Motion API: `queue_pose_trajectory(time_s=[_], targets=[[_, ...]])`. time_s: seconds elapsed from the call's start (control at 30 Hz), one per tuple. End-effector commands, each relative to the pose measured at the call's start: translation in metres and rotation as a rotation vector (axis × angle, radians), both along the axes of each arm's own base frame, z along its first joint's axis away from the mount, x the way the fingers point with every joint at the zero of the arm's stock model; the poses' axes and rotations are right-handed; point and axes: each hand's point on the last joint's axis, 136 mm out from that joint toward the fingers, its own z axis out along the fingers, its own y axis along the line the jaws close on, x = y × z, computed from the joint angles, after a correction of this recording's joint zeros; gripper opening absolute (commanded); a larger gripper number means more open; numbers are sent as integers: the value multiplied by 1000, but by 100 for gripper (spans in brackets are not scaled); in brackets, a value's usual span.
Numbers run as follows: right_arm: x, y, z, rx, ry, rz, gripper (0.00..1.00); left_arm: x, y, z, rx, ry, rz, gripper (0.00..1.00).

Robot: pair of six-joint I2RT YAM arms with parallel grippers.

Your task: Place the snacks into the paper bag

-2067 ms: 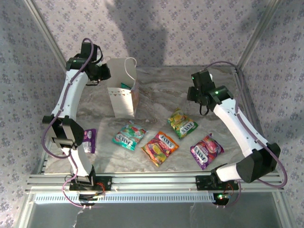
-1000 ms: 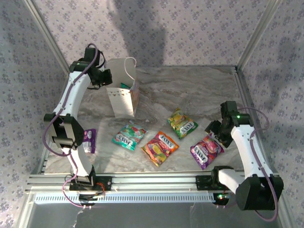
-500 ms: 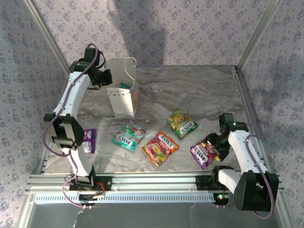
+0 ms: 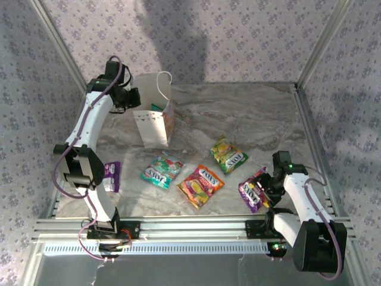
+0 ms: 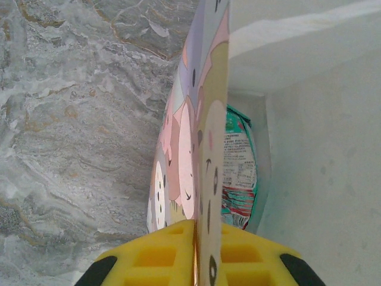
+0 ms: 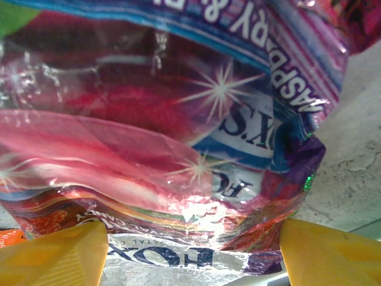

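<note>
Right gripper (image 4: 267, 188) is swinging down onto the purple snack (image 4: 253, 190), jaws wide around its edge, so pickup's probably next; left gripper (image 4: 129, 99) is clamping the paper bag (image 4: 153, 126) wall.

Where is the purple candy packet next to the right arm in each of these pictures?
Top external: purple packet at the table's front right, beside the right tool.
Right wrist: purple packet close up across most of the picture, between yellow fingers.
Left wrist: this camera faces the paper bag.
Shared landmark: the marble tabletop.
</note>
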Motion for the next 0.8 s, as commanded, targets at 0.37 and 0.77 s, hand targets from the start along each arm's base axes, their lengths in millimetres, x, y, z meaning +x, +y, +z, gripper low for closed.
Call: queue_pose_trajectory(time_s=[0.37,0.77], targets=[[-14,-7,13,-41,53,-19,79,-10,-5,9,-8,-23,-30,13],[-26,-11,1,-80,85,-5,90,-15,-3,12,3,-39,-36,16]])
